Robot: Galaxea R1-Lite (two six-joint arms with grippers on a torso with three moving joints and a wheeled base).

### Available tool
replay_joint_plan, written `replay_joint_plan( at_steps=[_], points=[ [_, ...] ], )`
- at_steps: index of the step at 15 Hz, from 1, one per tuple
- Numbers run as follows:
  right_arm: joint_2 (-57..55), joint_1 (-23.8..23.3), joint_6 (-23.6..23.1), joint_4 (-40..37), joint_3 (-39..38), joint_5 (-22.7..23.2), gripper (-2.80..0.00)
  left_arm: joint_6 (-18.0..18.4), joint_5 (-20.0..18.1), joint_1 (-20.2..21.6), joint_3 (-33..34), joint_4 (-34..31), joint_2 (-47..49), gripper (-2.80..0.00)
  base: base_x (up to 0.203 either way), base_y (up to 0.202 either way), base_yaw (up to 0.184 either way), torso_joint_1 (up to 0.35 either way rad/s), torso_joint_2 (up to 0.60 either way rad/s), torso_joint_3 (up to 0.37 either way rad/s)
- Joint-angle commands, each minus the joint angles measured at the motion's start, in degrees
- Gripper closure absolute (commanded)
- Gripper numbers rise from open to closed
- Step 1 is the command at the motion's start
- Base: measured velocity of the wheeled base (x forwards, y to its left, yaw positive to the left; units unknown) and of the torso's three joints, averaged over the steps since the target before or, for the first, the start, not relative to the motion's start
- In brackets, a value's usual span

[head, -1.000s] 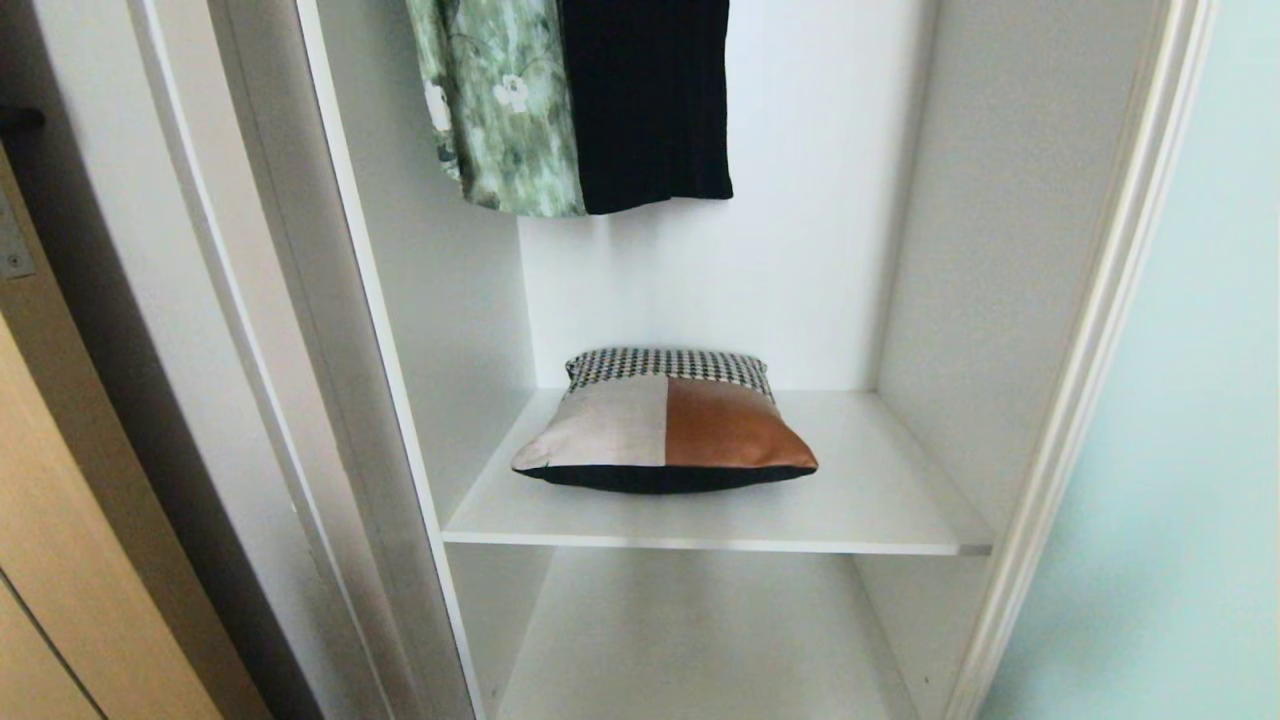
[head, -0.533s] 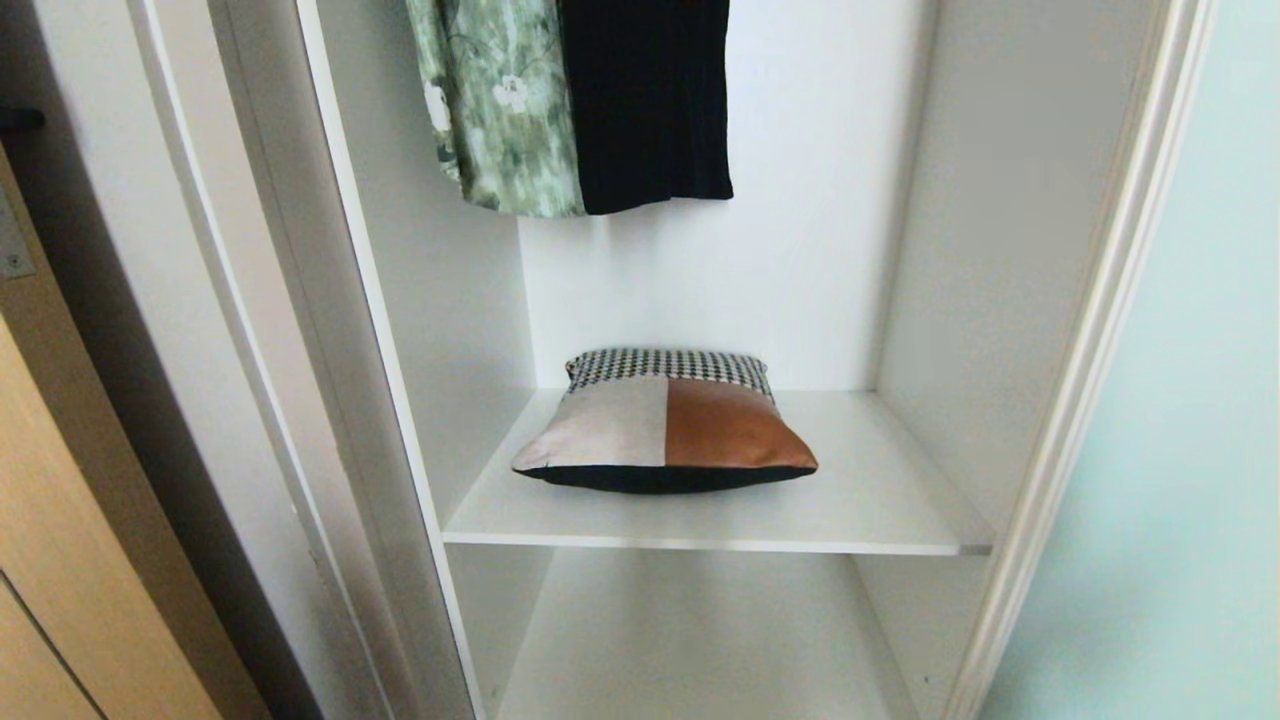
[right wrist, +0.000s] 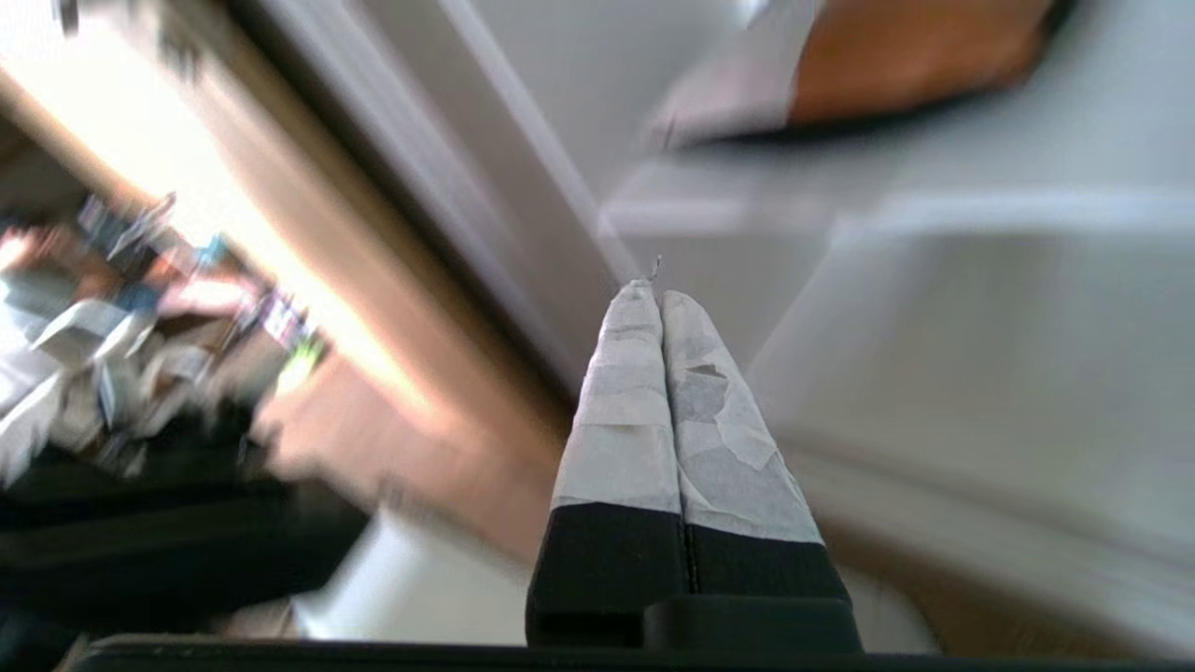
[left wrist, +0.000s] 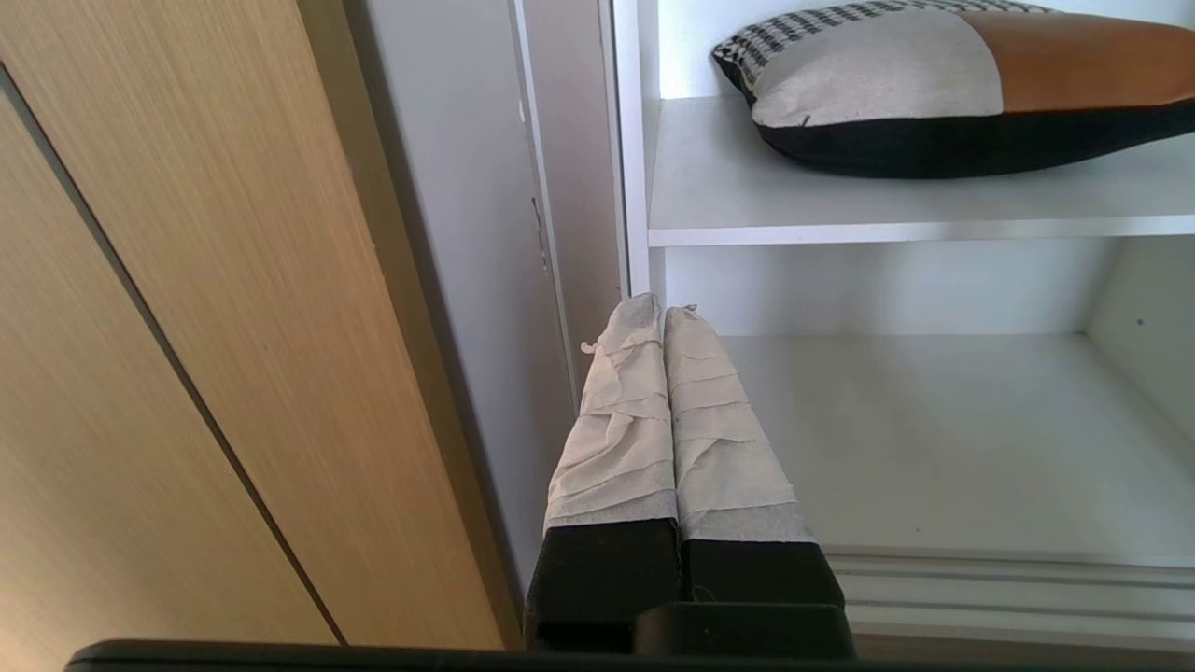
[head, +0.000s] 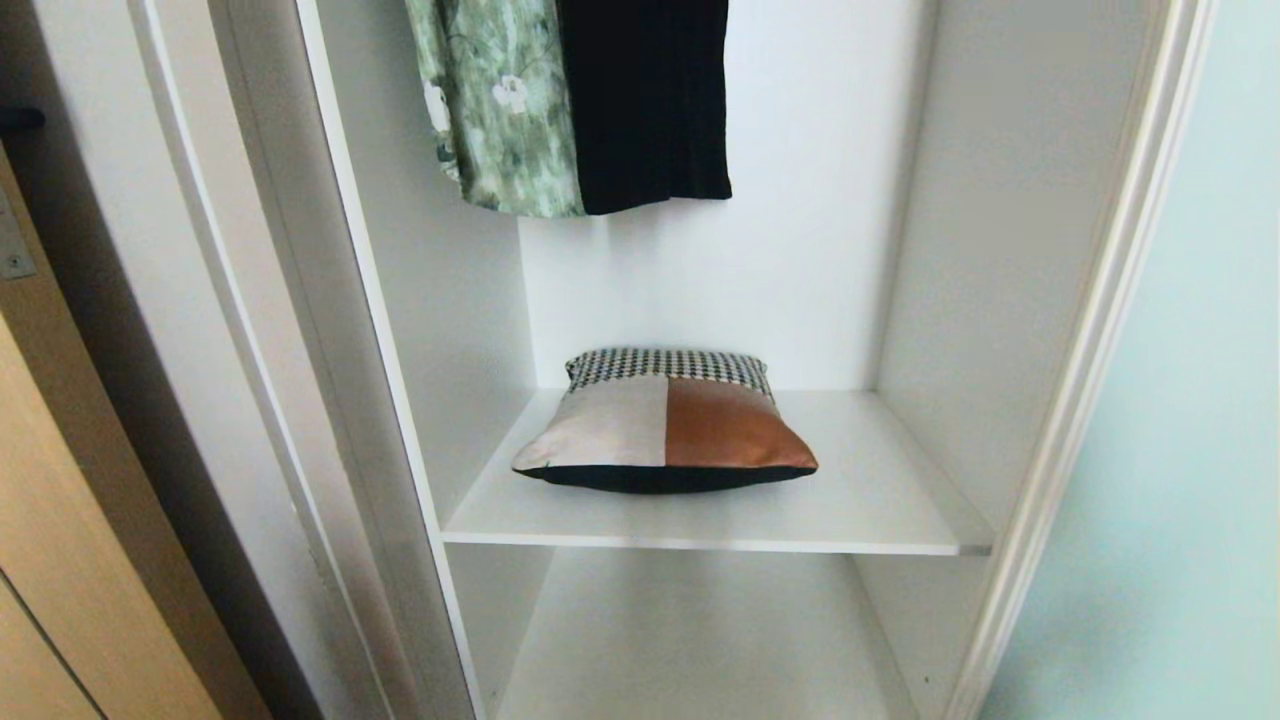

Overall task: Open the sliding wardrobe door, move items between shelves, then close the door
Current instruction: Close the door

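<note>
The wardrobe stands open, its frosted pale blue-green sliding door (head: 1180,420) pushed to the right. A square cushion (head: 665,425) with beige, rust-brown and houndstooth patches and a dark underside lies flat on the upper white shelf (head: 880,500). A lower shelf (head: 690,640) sits beneath it, bare. Neither arm shows in the head view. My left gripper (left wrist: 663,313) is shut and empty, low in front of the wardrobe's left post, below the cushion (left wrist: 934,84). My right gripper (right wrist: 658,297) is shut and empty too, below the cushion (right wrist: 896,56) and apart from it.
A green floral garment (head: 500,100) and a black one (head: 645,100) hang above the cushion. A tan wood-grain door (head: 60,520) stands left of the wardrobe's white frame (head: 300,350). Blurred clutter (right wrist: 112,308) shows off to one side in the right wrist view.
</note>
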State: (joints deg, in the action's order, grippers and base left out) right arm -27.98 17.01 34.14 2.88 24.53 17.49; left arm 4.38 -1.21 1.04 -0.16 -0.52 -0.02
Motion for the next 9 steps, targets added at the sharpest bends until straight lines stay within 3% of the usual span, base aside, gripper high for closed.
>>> replay_joint_plan(
  at_steps=[1,4,7,9],
  points=[
    [-0.1,1.0,-0.1,-3.4,6.1,-3.7,0.00,0.0,0.0,0.0,0.0,0.0,0.1,0.00,0.000,0.000,0.000,0.000,0.00,0.000],
    [-1.4,1.7,-0.3,-10.4,14.7,-9.5,0.00,0.0,0.0,0.0,0.0,0.0,0.1,0.00,0.000,0.000,0.000,0.000,0.00,0.000],
    [-7.2,1.3,-0.4,-11.8,19.5,-17.4,0.00,0.0,0.0,0.0,0.0,0.0,0.1,0.00,0.000,0.000,0.000,0.000,0.00,0.000],
    [-9.5,-3.3,-0.5,-11.9,20.6,-15.7,0.00,0.0,0.1,0.0,0.0,0.0,0.1,0.00,0.000,0.000,0.000,0.000,0.00,0.000]
  ],
)
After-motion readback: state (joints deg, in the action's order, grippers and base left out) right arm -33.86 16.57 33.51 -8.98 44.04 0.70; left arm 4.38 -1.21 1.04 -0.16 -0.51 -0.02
